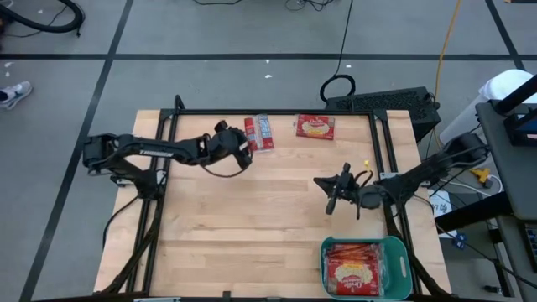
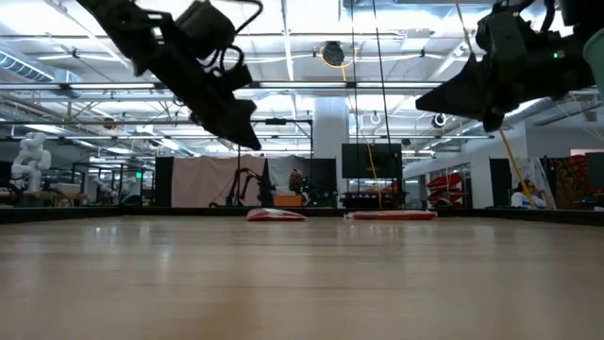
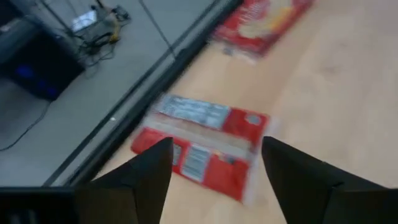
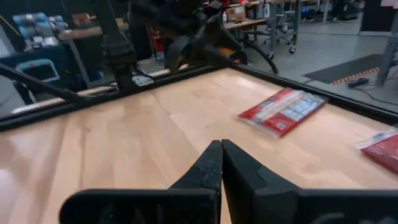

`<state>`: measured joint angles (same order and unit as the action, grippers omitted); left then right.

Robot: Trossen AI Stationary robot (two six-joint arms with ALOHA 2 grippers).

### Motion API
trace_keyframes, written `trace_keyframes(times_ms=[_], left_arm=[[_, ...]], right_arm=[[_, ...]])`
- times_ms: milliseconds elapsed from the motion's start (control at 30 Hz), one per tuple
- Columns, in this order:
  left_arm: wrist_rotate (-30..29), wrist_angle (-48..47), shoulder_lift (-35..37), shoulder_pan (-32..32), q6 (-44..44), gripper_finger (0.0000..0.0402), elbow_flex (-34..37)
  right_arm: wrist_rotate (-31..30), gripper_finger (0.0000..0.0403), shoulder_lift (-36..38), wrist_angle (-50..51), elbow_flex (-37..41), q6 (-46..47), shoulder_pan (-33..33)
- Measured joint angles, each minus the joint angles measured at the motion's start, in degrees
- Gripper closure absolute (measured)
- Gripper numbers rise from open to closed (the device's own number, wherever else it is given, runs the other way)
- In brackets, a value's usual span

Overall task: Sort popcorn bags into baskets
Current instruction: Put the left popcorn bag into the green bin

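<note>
red label-up popcorn bag (image 1: 259, 132), long axis across table depth

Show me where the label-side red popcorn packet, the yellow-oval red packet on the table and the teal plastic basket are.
Label-side red popcorn packet (image 1: 258, 132): high view, packet middle.
Yellow-oval red packet (image 1: 315, 127): high view, oval picture.
Teal plastic basket (image 1: 394, 262): high view, right wall.

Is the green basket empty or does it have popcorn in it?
Not empty. The teal basket at the table's near right corner holds red popcorn bags, the top one showing its yellow-cream oval. How many lie underneath, cannot tell.
</note>
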<state>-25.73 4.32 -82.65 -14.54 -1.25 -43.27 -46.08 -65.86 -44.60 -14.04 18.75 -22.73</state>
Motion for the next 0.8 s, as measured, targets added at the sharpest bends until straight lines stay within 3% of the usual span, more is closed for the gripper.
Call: trace_keyframes(times_ms=[267,567,800], left_arm=[[0.4,2.7,-10.3,-3.0,1.8,0.0166,-2.8],[4.9,-11.9,-21.3,-4.2,3.6,0.0172,-13.9],[5.1,-14.4,-26.2,-4.9,6.2,0.0123,-16.8]], right_arm=[[0.1,0.0403,-6.4,-1.2,-1.7,0.3,2.5],[4.2,0.0403,-9.1,-1.0,-1.9,3.1,5.5],[4.4,0.0403,-9.1,-1.5,-1.9,3.4,6.0]])
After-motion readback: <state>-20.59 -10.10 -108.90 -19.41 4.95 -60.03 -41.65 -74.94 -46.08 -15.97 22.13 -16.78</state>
